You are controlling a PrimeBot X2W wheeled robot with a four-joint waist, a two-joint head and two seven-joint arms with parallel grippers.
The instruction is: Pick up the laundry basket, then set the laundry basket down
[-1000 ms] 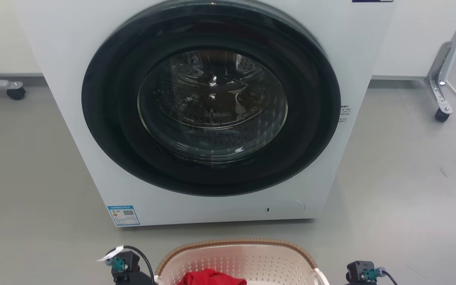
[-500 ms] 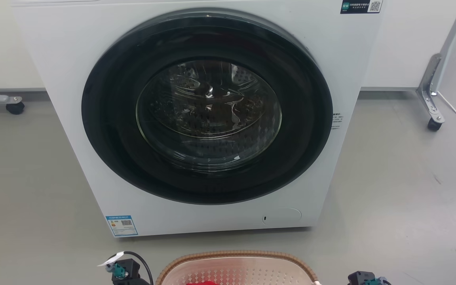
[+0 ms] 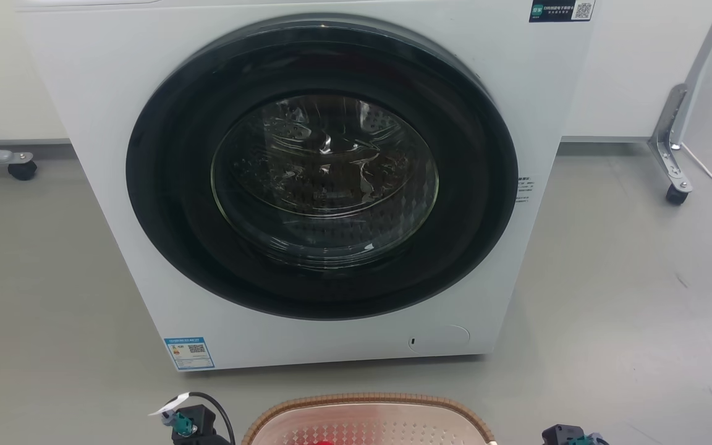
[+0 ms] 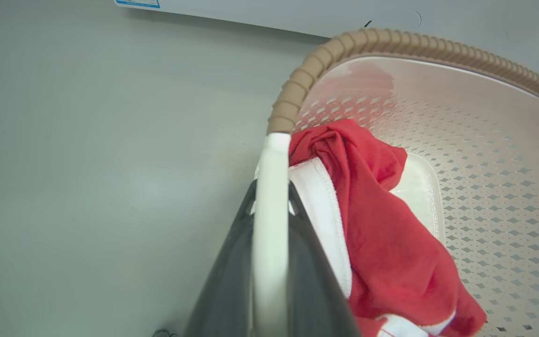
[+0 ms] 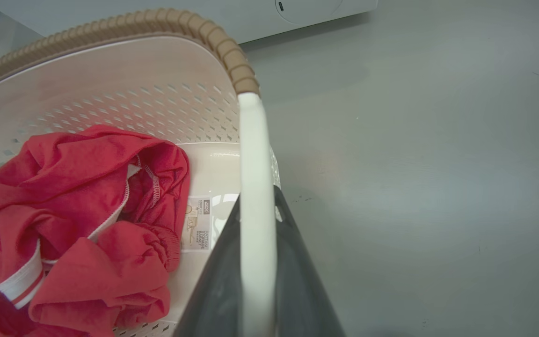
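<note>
The laundry basket (image 3: pixel 368 402), cream with a brown woven-look rim, lies at the bottom edge of the head view, in front of the washing machine. A red garment with white trim (image 4: pixel 382 243) lies inside it, and a label (image 5: pixel 198 223) shows on its smooth bottom. My left gripper (image 4: pixel 269 189) is shut on the white left handle (image 4: pixel 270 224), dark fingers on both sides of it. My right gripper (image 5: pixel 256 196) is shut on the white right handle (image 5: pixel 255 187) the same way. Whether the basket touches the floor cannot be told.
A white front-loading washing machine (image 3: pixel 325 179) with its dark round door shut stands just beyond the basket. Grey floor spreads to both sides. A wheeled metal leg (image 3: pixel 671 154) stands at the right, and a caster (image 3: pixel 22 168) at the left by the wall.
The head camera has shifted, so the washer and basket sit lower in the picture and less of the basket shows. Both grippers stay by the basket's sides.
</note>
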